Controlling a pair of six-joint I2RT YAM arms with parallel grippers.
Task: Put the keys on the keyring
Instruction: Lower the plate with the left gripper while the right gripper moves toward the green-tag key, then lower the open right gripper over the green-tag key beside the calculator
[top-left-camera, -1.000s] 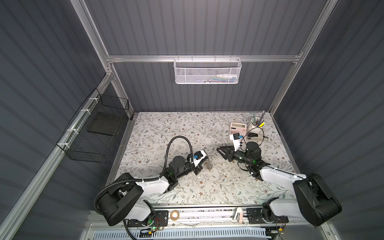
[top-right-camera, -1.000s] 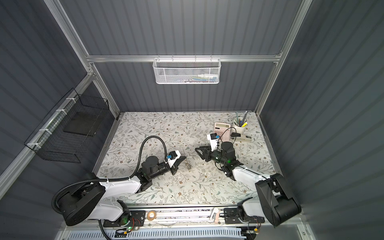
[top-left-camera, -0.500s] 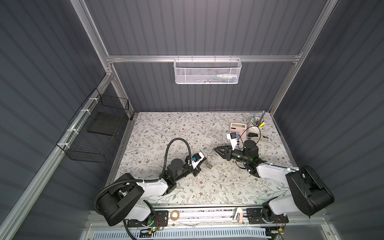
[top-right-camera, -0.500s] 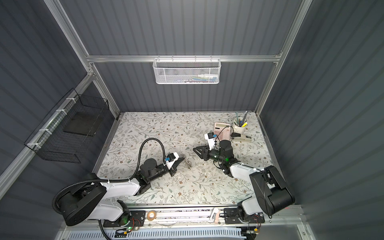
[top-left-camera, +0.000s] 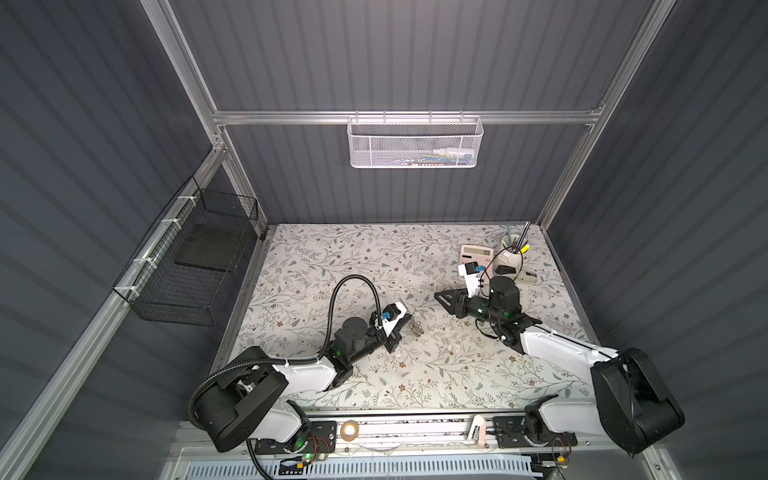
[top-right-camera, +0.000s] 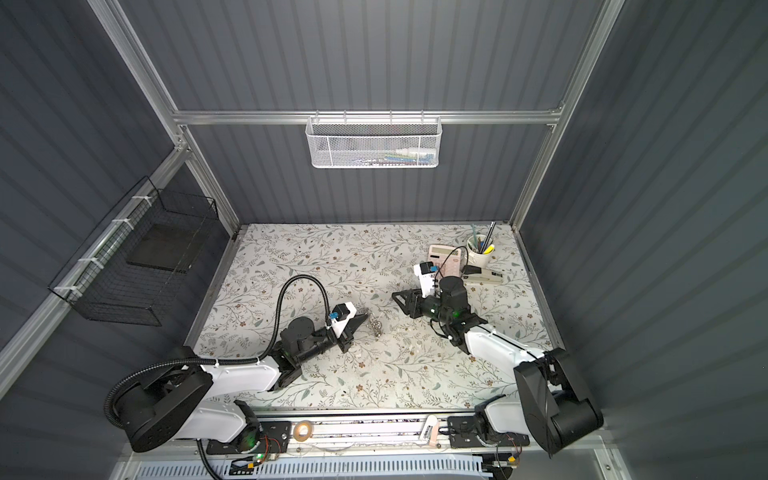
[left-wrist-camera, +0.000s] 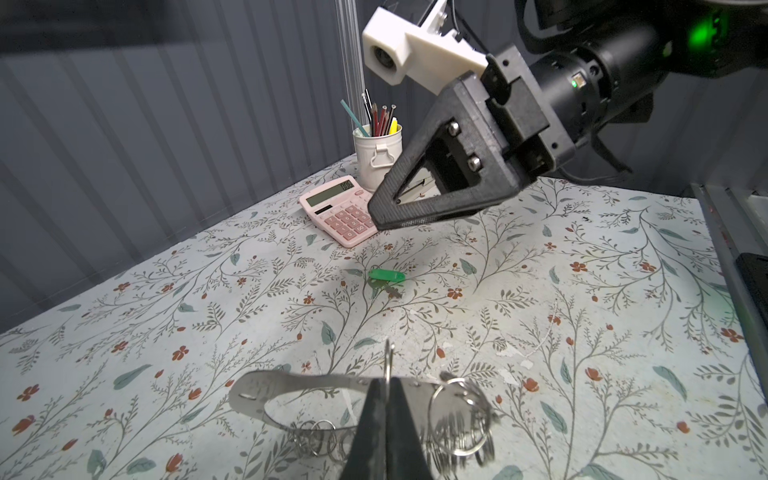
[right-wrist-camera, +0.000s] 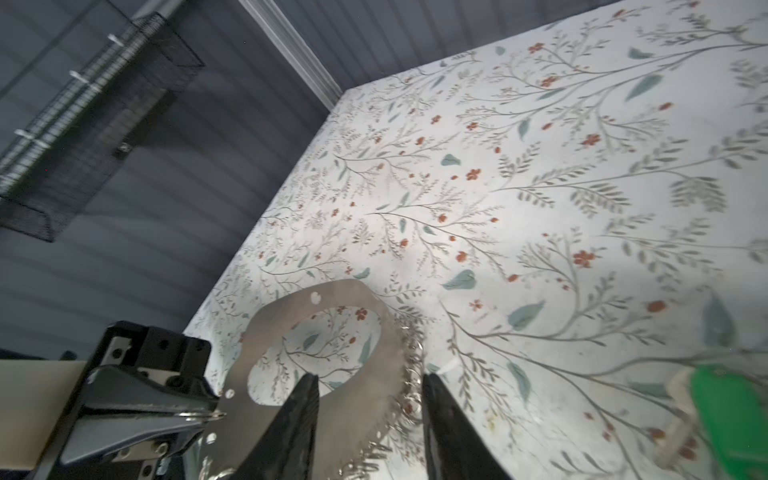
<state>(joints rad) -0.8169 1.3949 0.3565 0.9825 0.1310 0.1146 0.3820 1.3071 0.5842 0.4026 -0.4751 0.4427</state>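
Observation:
The keyring is a flat silvery hoop fringed with many small rings, also seen in both top views. My left gripper is shut on one thin ring standing up from the hoop's edge. The key, green-headed with a short dark blade, lies on the mat beyond the keyring. It shows only as a green blur in the right wrist view. My right gripper is open and empty, hanging above the mat over the key, apart from the keyring.
A pink calculator, a white pen cup and a stapler stand at the back right. A black wire basket hangs on the left wall and a white mesh basket on the back wall.
The right arm swayed slightly and its gripper stays near the same spot. The left gripper keeps its hold on the keyring and has barely shifted.

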